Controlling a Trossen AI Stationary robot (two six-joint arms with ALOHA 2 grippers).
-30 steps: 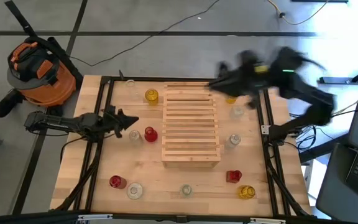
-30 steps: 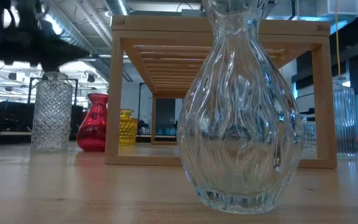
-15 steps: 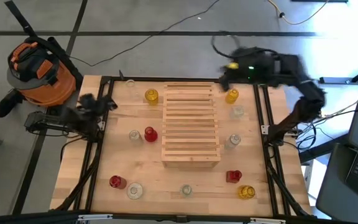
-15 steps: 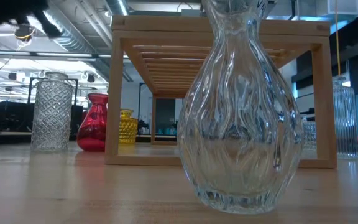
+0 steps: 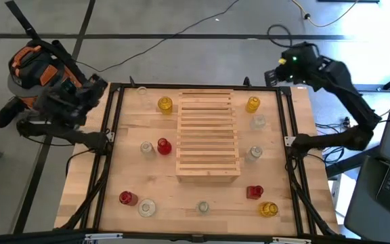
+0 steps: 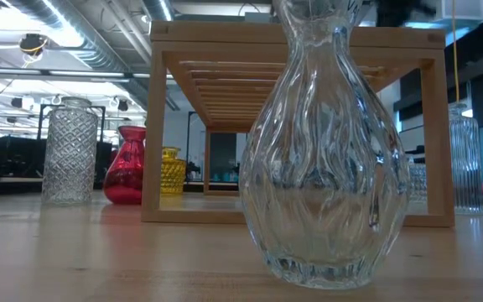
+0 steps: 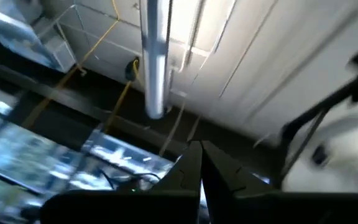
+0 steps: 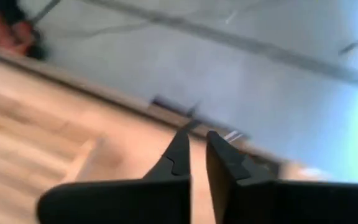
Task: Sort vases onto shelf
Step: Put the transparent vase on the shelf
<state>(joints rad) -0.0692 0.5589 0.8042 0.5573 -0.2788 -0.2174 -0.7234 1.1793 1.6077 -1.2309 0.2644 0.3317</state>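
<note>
Plainly, nothing sits on the shelf (image 5: 208, 136) yet; all the vases, like the yellow vase (image 5: 252, 104) just beside its far right corner, ring it. Left gripper (image 7: 201, 163) is pinched shut and empty, well left of the shelf; right gripper (image 8: 194, 152) is barely parted, empty. Descending among crowded vases risks toppling one; room lies above the slats.
</note>
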